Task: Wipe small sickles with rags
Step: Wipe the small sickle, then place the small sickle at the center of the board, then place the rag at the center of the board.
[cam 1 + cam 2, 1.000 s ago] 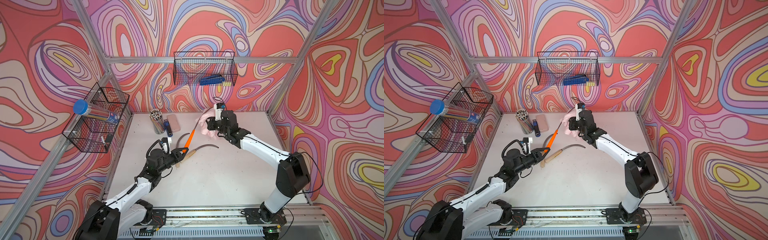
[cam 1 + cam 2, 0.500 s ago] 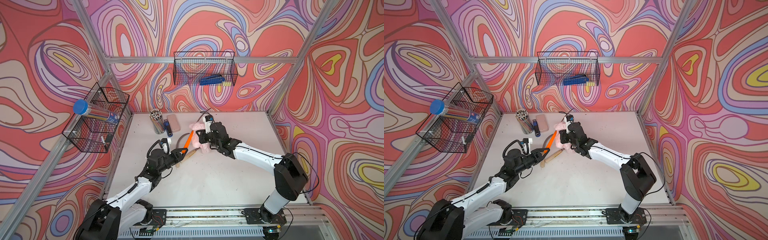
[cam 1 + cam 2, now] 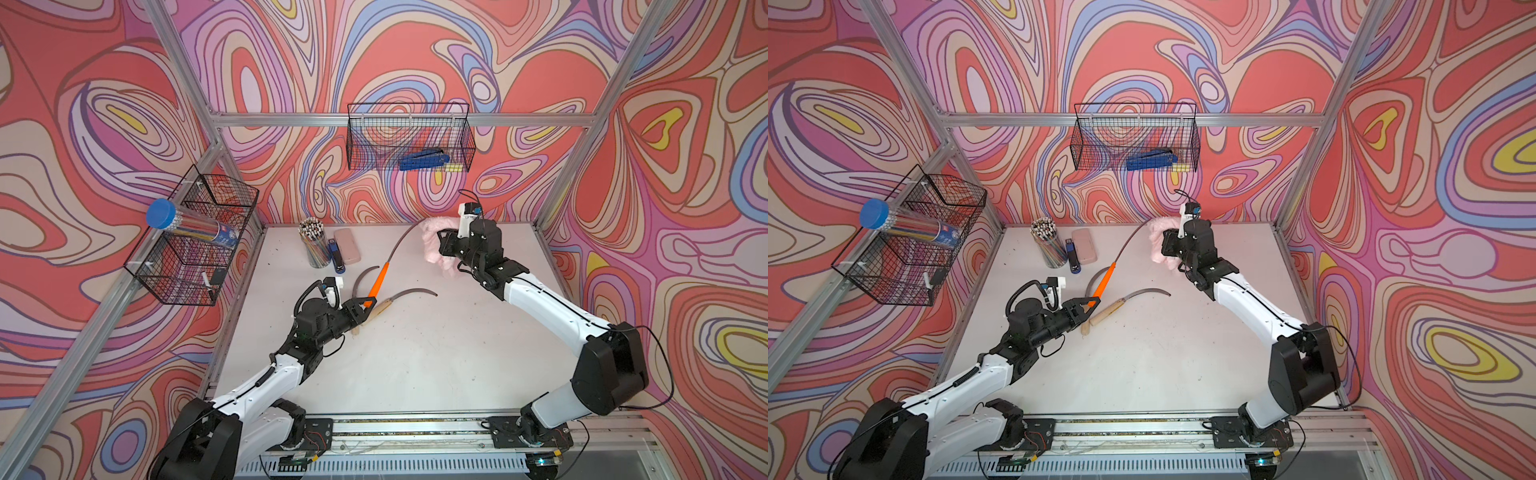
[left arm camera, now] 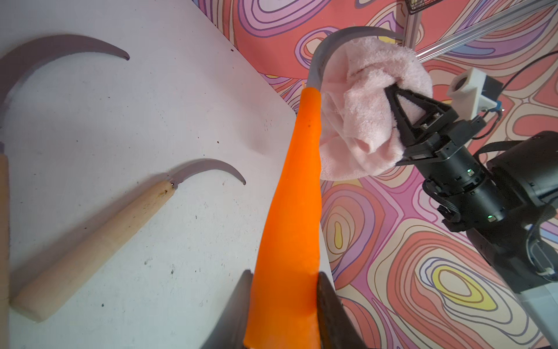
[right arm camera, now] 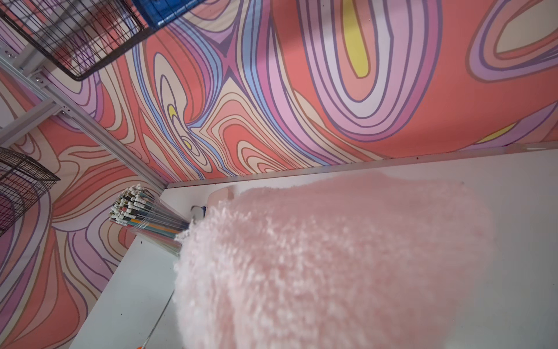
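Left gripper (image 3: 366, 302) clamped on the orange sickle (image 3: 380, 279) at its handle end, blade raised off the table (image 3: 415, 357); right gripper (image 3: 445, 248) pinched shut on the rag (image 3: 432, 243), bunched against the blade's inner curve: best hold the handle rigid and drag the rag tipward, lightly.

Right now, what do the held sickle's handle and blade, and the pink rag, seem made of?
Orange handle: smooth, matte, uniformly bright, likely plastic or a rubbery coating. Blade: dull grey metal by its thin curved edge, no shine. Rag: soft pale pink terry-like fabric, fuzzy looped pile.
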